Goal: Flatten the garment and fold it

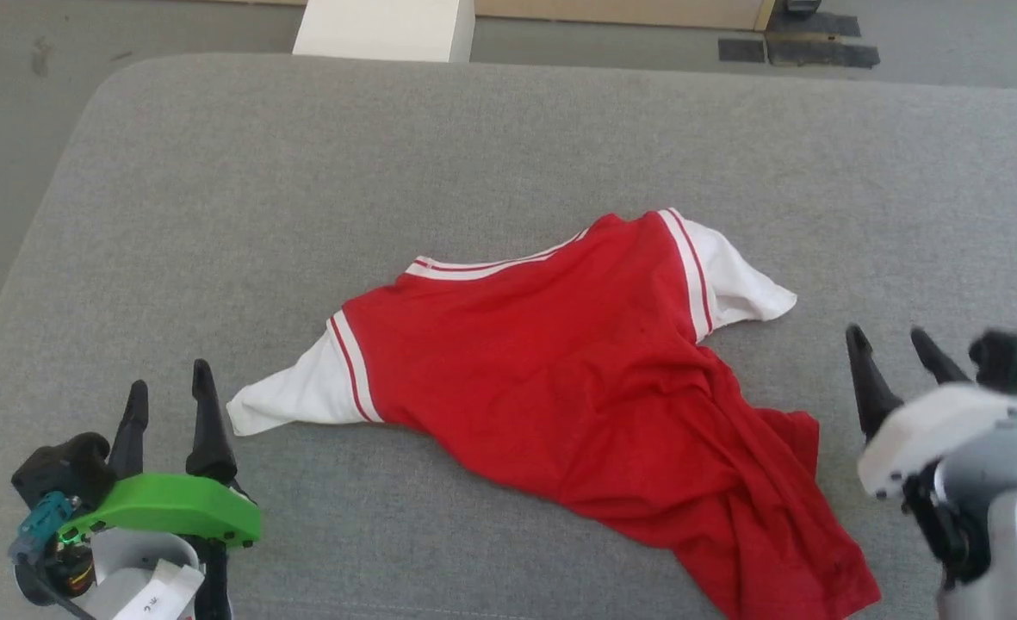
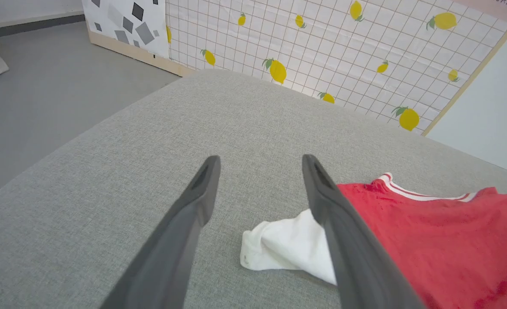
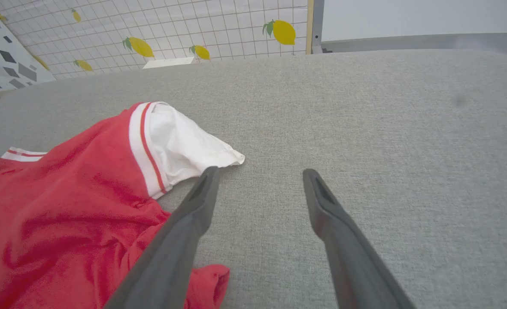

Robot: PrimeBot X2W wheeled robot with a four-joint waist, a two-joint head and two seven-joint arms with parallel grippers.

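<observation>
Nearest us, our left claw [image 1: 170,377] gapes empty, and our right claw [image 1: 887,333] hangs spread, empty too. Between them the crumpled red jersey T-shirt with white, stripe-trimmed sleeves [image 1: 577,379] sprawls on the grey fabric worktop [image 1: 474,146], one sleeve tip near each claw.

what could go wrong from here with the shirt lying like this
1. The garment is twisted and bunched at its lower end; folding now would likely trap those creases.
2. The open left gripper sits nearest the white sleeve; pinching there may lift only the sleeve instead of spreading the body.
</observation>
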